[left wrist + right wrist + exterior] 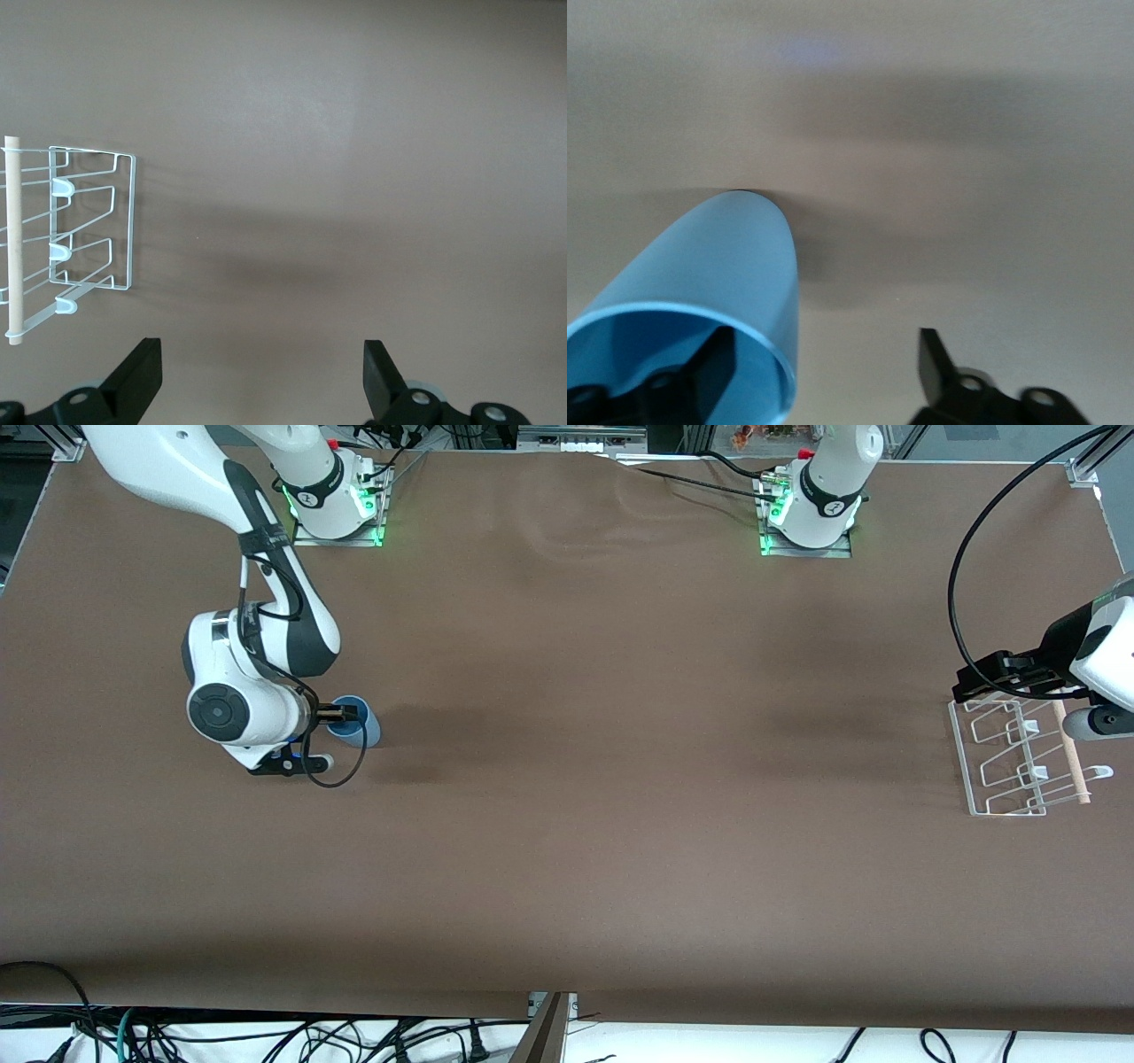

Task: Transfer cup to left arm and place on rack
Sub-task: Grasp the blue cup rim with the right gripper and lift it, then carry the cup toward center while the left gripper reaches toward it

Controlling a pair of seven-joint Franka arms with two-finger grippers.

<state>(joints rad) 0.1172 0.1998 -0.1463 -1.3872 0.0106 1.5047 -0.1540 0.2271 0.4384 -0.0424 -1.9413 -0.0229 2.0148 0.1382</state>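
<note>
The light-blue cup point(367, 731) stands upright on the brown table near the right arm's end. My right gripper point(342, 712) is open at the cup's rim. In the right wrist view one finger point(713, 354) is inside the cup point(735, 257) and the other finger is outside it, so my right gripper point(822, 347) straddles the wall. The white wire rack point(961, 753) with its wooden dowel point(1072, 753) lies at the left arm's end. My left gripper point(1001, 675) hangs open and empty over the rack's edge. In the left wrist view it point(261, 347) is beside the rack point(131, 221).
Brown table cover point(576, 779) spans the space between cup and rack. A black cable point(961, 584) loops above the left arm's wrist. Both arm bases point(337, 505) stand along the table edge farthest from the front camera.
</note>
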